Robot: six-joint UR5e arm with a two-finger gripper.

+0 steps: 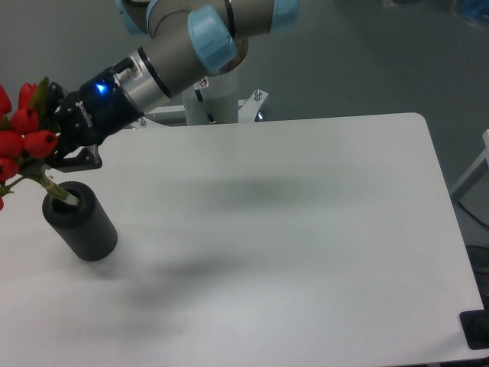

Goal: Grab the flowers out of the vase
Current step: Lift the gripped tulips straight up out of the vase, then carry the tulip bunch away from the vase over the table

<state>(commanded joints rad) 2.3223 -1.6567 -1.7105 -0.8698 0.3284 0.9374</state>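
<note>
The flowers [21, 134], a bunch of red tulip buds with green stems, hang at the far left edge, partly cut off by the frame. My gripper [55, 150] is shut on the bunch just below the buds. The pale green stems [52, 187] slant down to the right, and their ends still reach into the mouth of the vase [79, 223]. The vase is a dark grey cylinder standing tilted-looking on the white table's left side, directly below the gripper.
The arm reaches in from the top centre, over the table's back left corner. The white table [306, 245] stretches to the right and front. A white arm mount [229, 107] stands behind the table's back edge.
</note>
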